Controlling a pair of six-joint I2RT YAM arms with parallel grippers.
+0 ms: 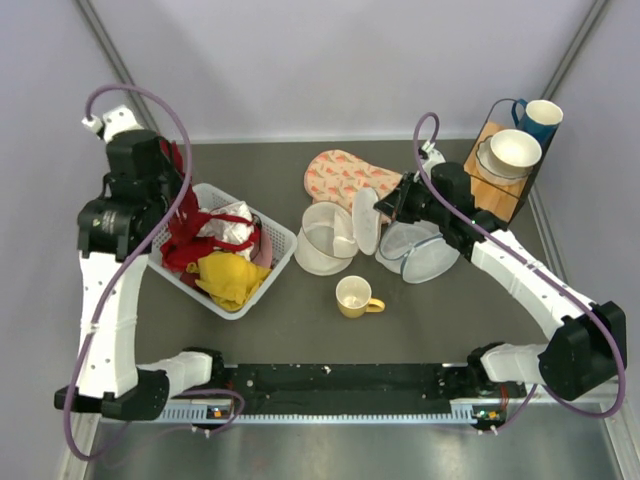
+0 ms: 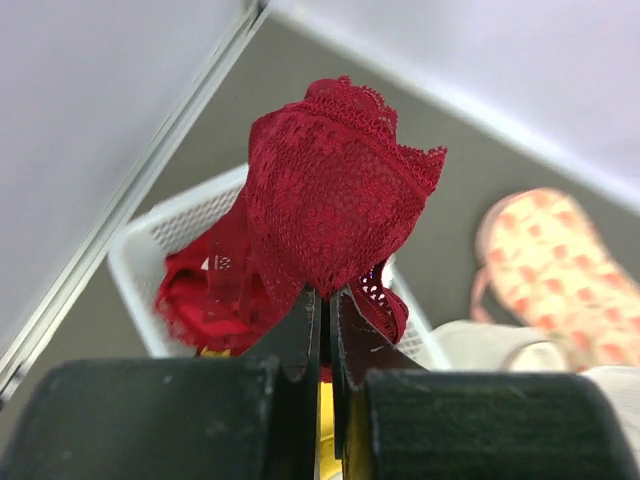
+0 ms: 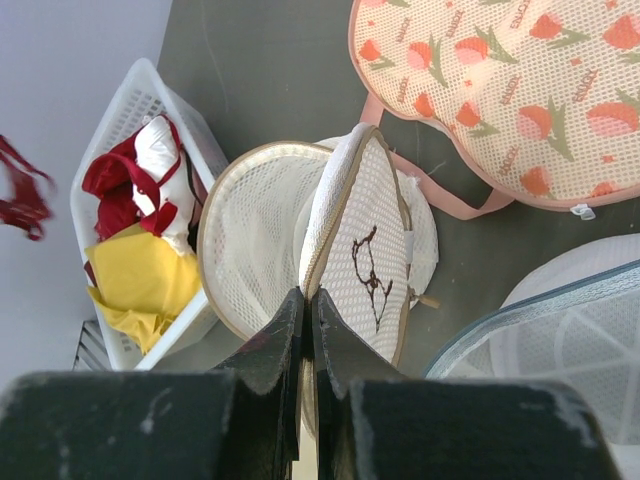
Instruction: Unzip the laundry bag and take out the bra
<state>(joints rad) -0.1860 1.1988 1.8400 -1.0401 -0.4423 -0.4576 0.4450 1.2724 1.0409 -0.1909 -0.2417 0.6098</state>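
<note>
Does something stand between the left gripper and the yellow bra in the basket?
Yes. The left gripper is shut on a red lace garment, held above the basket. The bra itself lies mostly uncovered at the basket's near end.

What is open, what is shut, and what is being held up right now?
laundry bag: unzipped, lid tipped up.
right gripper: shut on the laundry bag's lid.
left gripper: shut on the red lace garment, lifted over the basket.
bra: out of the bag, lying in the basket.
yellow mug: upright.
pink patterned pouch: lying flat.
</note>
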